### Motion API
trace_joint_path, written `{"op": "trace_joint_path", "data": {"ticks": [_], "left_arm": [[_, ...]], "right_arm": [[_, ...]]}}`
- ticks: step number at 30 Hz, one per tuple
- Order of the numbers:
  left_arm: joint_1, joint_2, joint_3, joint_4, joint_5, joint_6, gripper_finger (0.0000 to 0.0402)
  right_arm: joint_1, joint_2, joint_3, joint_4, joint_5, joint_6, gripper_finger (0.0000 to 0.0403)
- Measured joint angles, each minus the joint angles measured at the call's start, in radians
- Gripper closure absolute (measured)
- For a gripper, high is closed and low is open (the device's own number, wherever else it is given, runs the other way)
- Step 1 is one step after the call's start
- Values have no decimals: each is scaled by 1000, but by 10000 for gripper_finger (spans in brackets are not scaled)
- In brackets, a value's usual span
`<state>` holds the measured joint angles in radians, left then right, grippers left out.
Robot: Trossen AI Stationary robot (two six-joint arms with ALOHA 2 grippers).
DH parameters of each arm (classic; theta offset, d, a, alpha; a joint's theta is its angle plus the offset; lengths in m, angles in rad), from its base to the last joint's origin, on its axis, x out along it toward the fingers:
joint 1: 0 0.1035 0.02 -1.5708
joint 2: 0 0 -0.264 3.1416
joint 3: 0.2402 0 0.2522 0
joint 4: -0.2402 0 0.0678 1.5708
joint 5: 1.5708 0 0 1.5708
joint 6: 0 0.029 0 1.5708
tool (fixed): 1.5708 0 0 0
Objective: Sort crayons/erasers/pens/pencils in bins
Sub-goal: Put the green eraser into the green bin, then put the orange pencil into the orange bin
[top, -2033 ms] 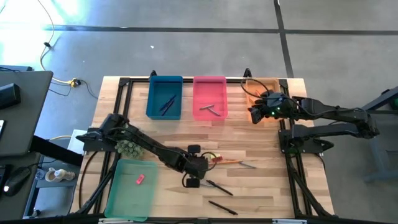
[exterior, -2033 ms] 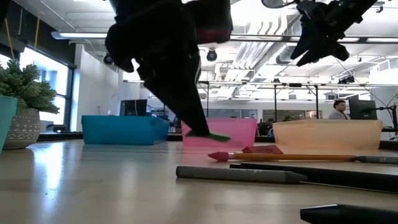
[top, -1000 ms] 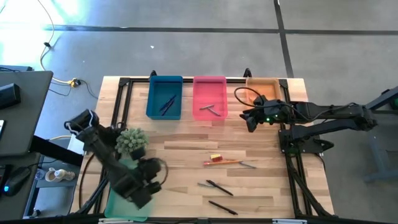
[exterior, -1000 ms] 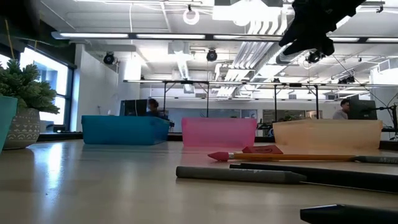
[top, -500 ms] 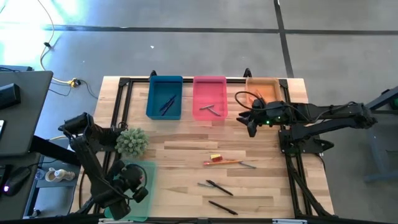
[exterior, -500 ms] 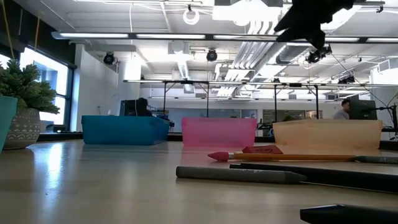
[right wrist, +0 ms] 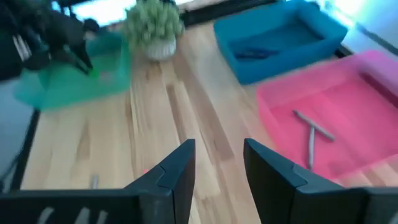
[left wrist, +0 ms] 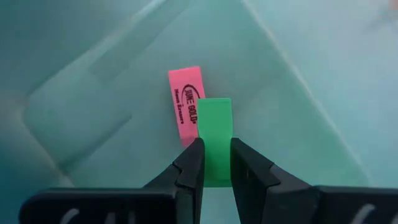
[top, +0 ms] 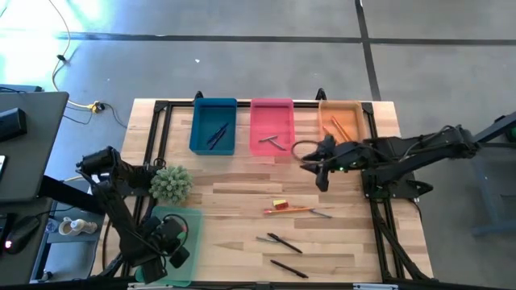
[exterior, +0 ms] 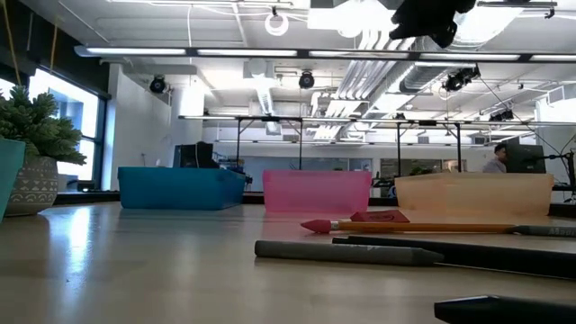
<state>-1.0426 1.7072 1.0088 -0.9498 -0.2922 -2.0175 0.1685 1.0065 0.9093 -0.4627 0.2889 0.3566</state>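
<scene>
Erasers: your left gripper [left wrist: 216, 163] pinches the green eraser [left wrist: 215, 134] over the green bin [top: 190, 221]; the pink eraser [left wrist: 185, 104] lies on the bin floor just past its fingertips. Your right gripper [right wrist: 217, 163] hangs with fingers spread, pink bin [top: 272, 109] and blue bin [top: 214, 106] ahead of it, pencil [top: 292, 209] and yellow eraser [top: 279, 203] nearby on the table [top: 242, 177].

We see an open-plan lab or office: exposed ceiling ducts [exterior: 378, 76], strip lights [exterior: 207, 52], a concrete floor [top: 242, 64] and a wooden tabletop [top: 234, 181].
</scene>
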Motion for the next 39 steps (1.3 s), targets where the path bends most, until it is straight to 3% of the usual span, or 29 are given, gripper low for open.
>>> {"op": "trace_joint_path", "data": {"ticks": [8, 15, 30, 34, 39], "left_arm": [[1, 0, -26, 48, 45, -22, 351], [2, 0, -26, 86, 76, -26, 341], [2, -74, -26, 93, 97, -101, 208], [2, -136, -26, 92, 73, -101, 200], [2, -223, -26, 89, -52, -101, 205]], "right_arm": [[96, 156, 82, -214, -9, 2, 274], [179, 282, 93, -231, -38, 19, 274], [278, 545, 93, -191, -61, 28, 274], [277, 596, 93, -184, -61, 32, 274], [271, 644, 93, -165, -101, 45, 274]]}}
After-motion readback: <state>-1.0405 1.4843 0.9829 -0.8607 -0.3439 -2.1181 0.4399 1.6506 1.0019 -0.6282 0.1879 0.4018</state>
